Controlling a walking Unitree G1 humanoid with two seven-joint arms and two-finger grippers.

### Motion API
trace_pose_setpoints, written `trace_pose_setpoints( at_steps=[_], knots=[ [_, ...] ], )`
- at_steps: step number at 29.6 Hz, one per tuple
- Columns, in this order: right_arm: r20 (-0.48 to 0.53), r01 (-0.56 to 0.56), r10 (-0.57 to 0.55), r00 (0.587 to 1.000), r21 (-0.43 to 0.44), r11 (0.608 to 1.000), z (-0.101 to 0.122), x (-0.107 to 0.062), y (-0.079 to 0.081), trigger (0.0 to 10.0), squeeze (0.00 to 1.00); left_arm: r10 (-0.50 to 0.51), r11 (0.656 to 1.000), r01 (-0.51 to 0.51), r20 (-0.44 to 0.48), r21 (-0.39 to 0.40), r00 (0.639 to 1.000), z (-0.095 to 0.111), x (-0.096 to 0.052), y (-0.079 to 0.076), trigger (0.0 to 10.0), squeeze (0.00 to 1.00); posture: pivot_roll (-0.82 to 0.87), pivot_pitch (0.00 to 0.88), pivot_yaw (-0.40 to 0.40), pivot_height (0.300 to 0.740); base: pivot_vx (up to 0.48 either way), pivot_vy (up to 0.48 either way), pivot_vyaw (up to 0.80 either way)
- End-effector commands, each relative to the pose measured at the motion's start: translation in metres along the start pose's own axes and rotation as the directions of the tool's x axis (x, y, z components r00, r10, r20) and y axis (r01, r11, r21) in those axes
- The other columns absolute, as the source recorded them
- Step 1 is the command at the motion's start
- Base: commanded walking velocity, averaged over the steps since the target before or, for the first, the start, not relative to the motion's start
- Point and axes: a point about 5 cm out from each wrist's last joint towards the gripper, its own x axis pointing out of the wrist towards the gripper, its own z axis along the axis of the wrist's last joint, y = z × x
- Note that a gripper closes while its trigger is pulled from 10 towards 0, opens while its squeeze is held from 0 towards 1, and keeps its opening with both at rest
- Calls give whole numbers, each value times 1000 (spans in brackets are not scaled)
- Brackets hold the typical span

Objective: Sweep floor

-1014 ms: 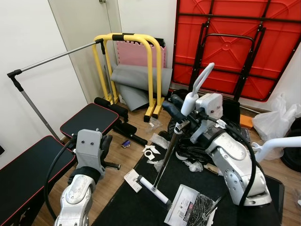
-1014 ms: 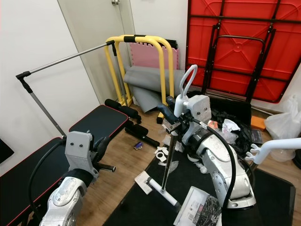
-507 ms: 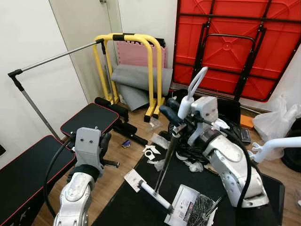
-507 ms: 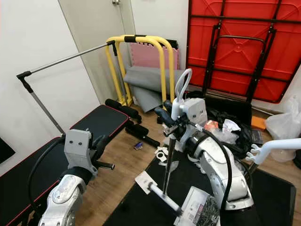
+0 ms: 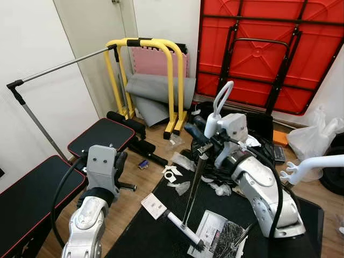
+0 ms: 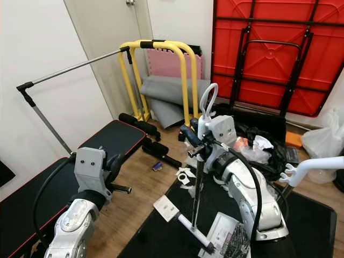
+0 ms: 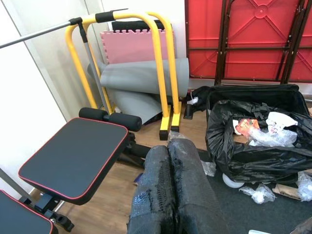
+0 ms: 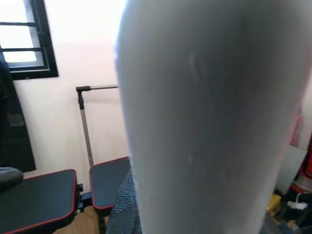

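Broom pole: smooth grey metal. Floor: wood laminate, slight sheen. Mat: matt black. Rubbish bag: glossy black plastic. Left tool fingers: rough black weave.

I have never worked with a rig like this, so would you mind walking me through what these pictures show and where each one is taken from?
This is a humanoid robot with two silver arms, each ending in two black fingers. Two pictures come from a stereo camera on its head, looking down at a cluttered room. The other two come from cameras on its wrists.

The right gripper is closed around the handle of a sweeper, whose white head rests on a black mat. In the right wrist view that handle sits close to the lens. The left gripper is shut and holds nothing.

On the floor lie paper scraps, a printed leaflet and a black rubbish bag. Nearby stand a black weight bench and yellow bars.
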Motion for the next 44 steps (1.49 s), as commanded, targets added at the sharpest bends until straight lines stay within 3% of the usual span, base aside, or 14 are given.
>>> trace_pose_setpoints(
  at_steps=[1, 24, 44],
  knots=[
    [29, -1, 1, 1000, -5, 1000, 5, 1, 1, 10000, 0, 44, 999, -44, -12, 7, 999, -3, 1, 2, 10000, 0, -192, 0, 26, 740, 0, 0, 0],
    [39, 48, -47, 998, -17, 999, 7, 5, -1, 10000, 0, 47, 999, -47, -11, -6, 999, -2, 3, 4, 10000, 0, -189, 0, 29, 740, 0, 0, 0],
    [27, 79, -78, 997, -29, 996, 6, 7, -2, 10000, 0, 44, 999, -44, -6, 10, 999, -1, 6, 3, 10000, 0, -189, 0, 29, 740, 0, 288, 0]
  ],
)
